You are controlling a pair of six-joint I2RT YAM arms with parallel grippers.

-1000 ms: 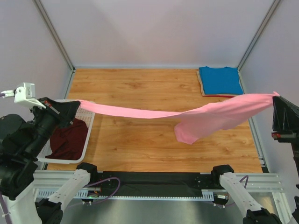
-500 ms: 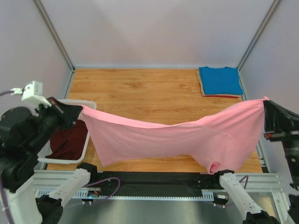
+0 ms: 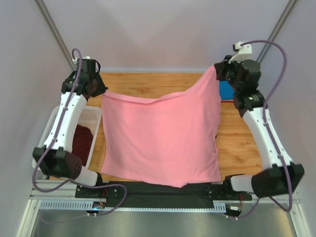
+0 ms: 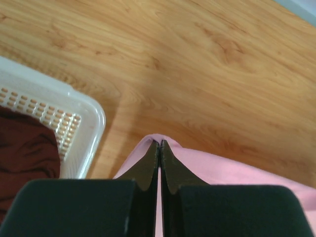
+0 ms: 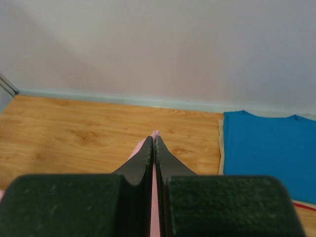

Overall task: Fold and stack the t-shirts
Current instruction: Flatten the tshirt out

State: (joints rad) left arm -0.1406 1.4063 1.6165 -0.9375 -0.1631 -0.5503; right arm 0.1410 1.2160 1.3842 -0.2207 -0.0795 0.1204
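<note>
From above, we see that the pink t-shirt (image 3: 163,138) has changed since half a second ago. Then it sagged as a low band between the arms at the near edge. Now both arms reach toward the far side and the shirt is spread as a wide sheet, with its lower hem at the near edge of the table (image 3: 148,81). The left gripper (image 3: 100,92) holds one top corner and the right gripper (image 3: 217,70) the other. The white basket (image 3: 93,114) sits at the left with the maroon t-shirt (image 3: 81,142) in it. The blue t-shirt (image 3: 225,92) is mostly hidden behind the right gripper and arm.

At the left wrist, we find the fingers closed to a thin slit on pink fabric (image 4: 222,170), with the basket's corner (image 4: 94,118) nearby.

At the right wrist, the fingers press together with a sliver of pink (image 5: 156,133) at their tips. The blue t-shirt (image 5: 266,148) lies flat to the right.
</note>
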